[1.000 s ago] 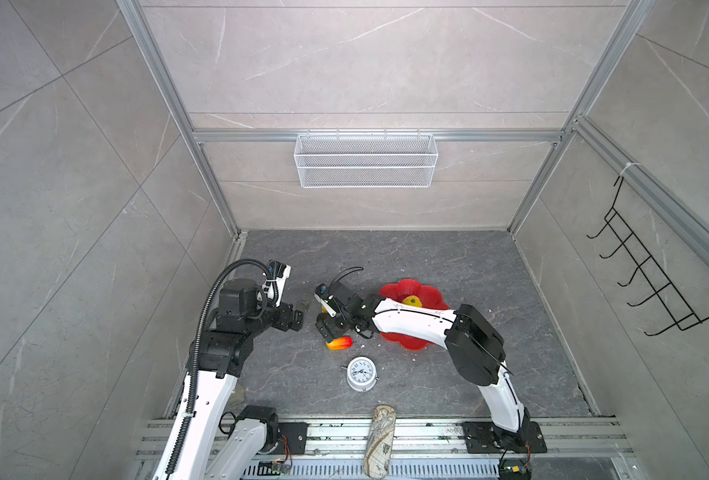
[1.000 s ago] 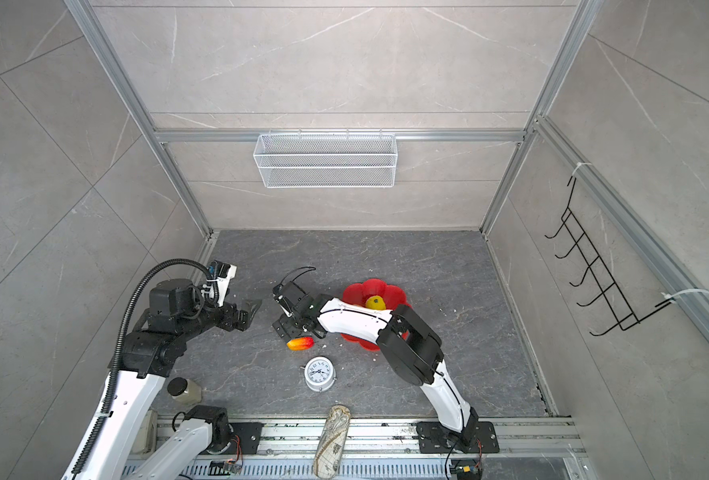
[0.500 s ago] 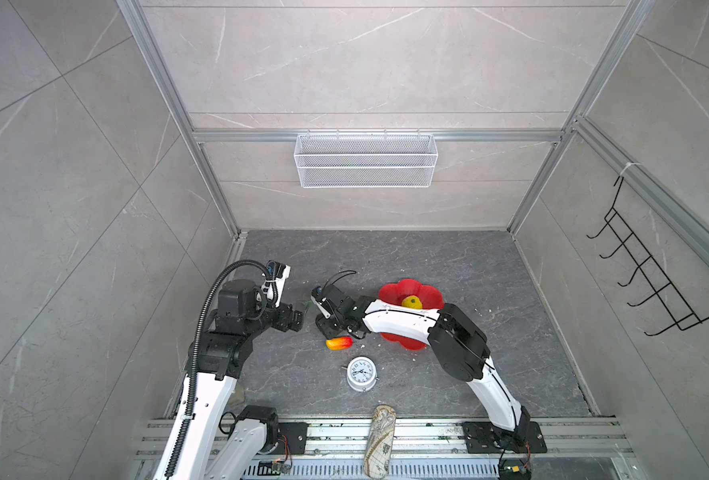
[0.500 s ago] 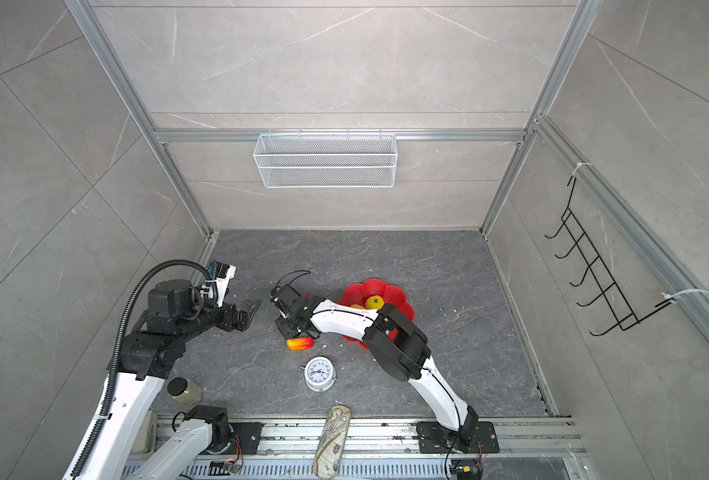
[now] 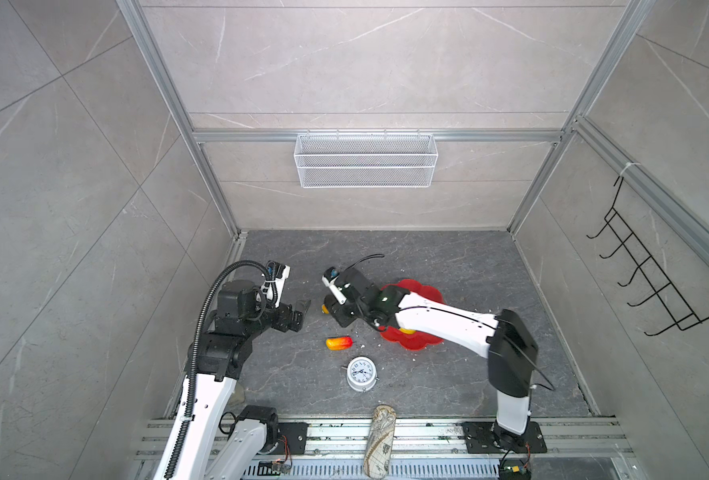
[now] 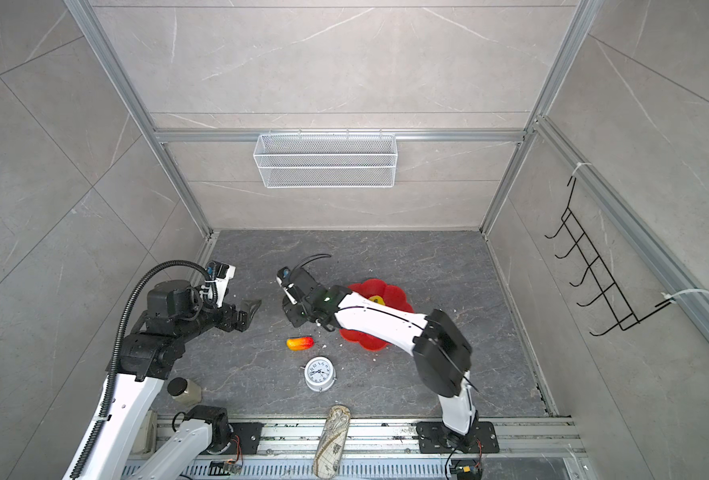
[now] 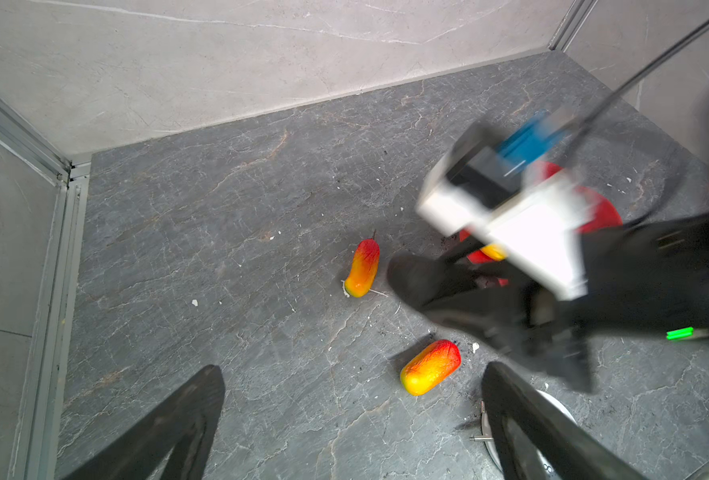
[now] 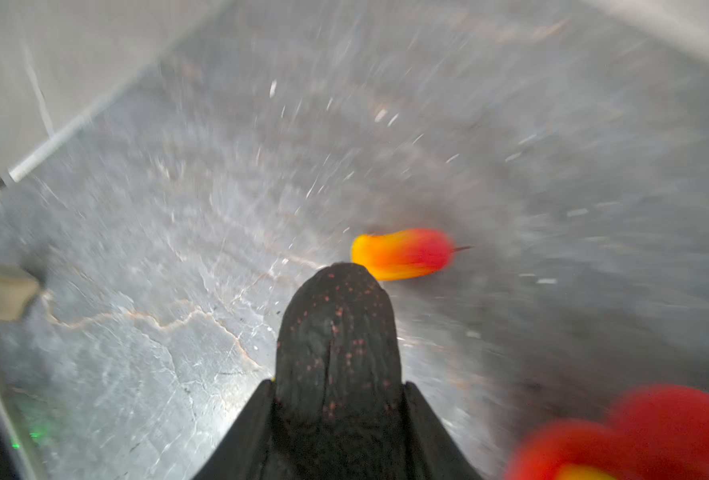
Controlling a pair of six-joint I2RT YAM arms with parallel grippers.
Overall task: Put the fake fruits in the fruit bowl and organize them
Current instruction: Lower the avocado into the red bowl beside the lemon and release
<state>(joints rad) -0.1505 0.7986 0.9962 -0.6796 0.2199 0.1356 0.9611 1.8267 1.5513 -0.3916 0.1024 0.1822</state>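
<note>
Jaws of the left gripper (image 7: 352, 374) stand wide apart and empty above the grey floor (image 7: 219, 208). Two of the fake fruits lie loose on that floor. The near orange-red fruit (image 7: 430, 367) sits just ahead of the left gripper. Its long axis runs closer to the closing line than across it, so a wrist turn would probably be needed before a pinch. The far orange-red fruit (image 7: 362, 268) lies just beside the right arm's load; contact cannot be told. Right of these in both top views, the right gripper (image 8: 338, 390) is clamped on the blackish fruit (image 8: 338, 324). This fruit is gripped at its rear part, long axis in line with the fingers, its blunt end projecting well past the tips. The right wrist view is blurred, so finer detail is not readable. The fruit bowl (image 5: 421, 291) lies farther right, behind those jaws and partly under the right forearm, with a yellow fruit (image 6: 375, 298) already inside. Judgement: the coming move turns on the bowl lying back along the right arm. The held fruit must travel rearward over the scalloped rim before release. The right arm is nearer the bowl, and it is also nearer the near orange-red fruit.
</note>
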